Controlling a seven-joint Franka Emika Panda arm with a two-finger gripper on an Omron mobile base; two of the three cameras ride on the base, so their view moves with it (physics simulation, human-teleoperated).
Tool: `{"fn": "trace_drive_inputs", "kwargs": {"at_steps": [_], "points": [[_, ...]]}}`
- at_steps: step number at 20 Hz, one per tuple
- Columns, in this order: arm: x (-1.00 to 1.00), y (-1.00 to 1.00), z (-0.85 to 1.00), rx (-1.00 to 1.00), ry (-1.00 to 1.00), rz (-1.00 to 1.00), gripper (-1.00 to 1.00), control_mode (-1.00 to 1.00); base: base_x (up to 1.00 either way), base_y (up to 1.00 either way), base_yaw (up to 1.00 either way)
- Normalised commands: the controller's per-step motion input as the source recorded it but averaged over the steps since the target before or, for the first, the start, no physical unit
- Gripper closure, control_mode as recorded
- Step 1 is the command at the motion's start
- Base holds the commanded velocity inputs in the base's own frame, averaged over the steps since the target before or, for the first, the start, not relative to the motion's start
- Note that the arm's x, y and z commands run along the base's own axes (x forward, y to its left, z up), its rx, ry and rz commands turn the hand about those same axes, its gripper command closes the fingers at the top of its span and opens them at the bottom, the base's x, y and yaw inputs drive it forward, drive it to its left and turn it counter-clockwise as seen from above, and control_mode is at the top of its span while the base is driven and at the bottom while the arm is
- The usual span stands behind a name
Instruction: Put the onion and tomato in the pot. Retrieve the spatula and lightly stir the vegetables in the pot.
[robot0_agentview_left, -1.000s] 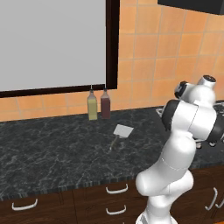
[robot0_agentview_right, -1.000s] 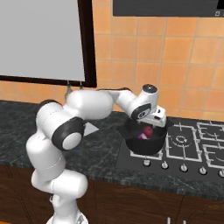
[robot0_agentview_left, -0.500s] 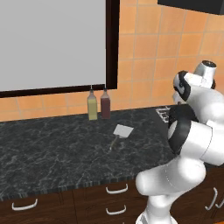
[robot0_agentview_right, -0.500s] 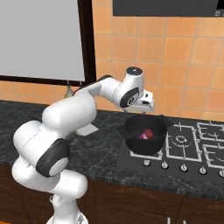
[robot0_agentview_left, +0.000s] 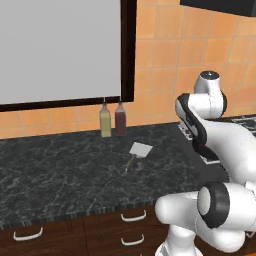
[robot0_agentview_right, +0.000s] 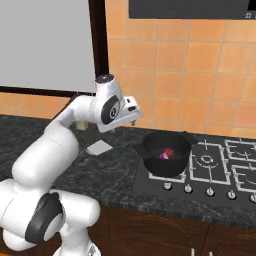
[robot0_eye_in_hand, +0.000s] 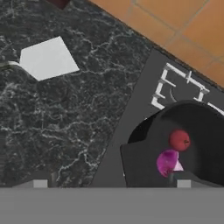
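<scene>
Tomato (robot0_eye_in_hand: 179, 140) lies inside black pot (robot0_agentview_right: 165, 162) on stove (robot0_agentview_right: 220, 167), purple onion (robot0_eye_in_hand: 166, 162) touching it. Both vegetables delivered; stirring step comes next. Spatula (robot0_agentview_left: 136, 153) lies flat on dark counter (robot0_agentview_left: 60, 170), near two bottles (robot0_agentview_left: 112, 120), well apart from pot. Gripper (robot0_agentview_right: 134, 118) empty, jaws spread wide. A second ago it hung low over pot; now raised, swung left toward spatula.

We see the black pot (robot0_agentview_right: 166, 159) on the stove holding the red tomato (robot0_eye_in_hand: 179, 140) beside a purple onion (robot0_eye_in_hand: 166, 162), while the pale-bladed spatula (robot0_agentview_left: 136, 153) lies flat on the dark counter, well apart.
</scene>
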Motion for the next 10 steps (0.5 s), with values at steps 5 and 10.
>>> {"fn": "trace_drive_inputs", "kwargs": {"at_steps": [5,10], "points": [[-0.55,1.00,0.00,-0.26,0.00,0.62,-1.00,-1.00,0.00,0.00,0.00],[-0.40,1.00,0.00,-0.24,0.03,0.63,-1.00,-1.00,0.00,0.00,0.00]]}}
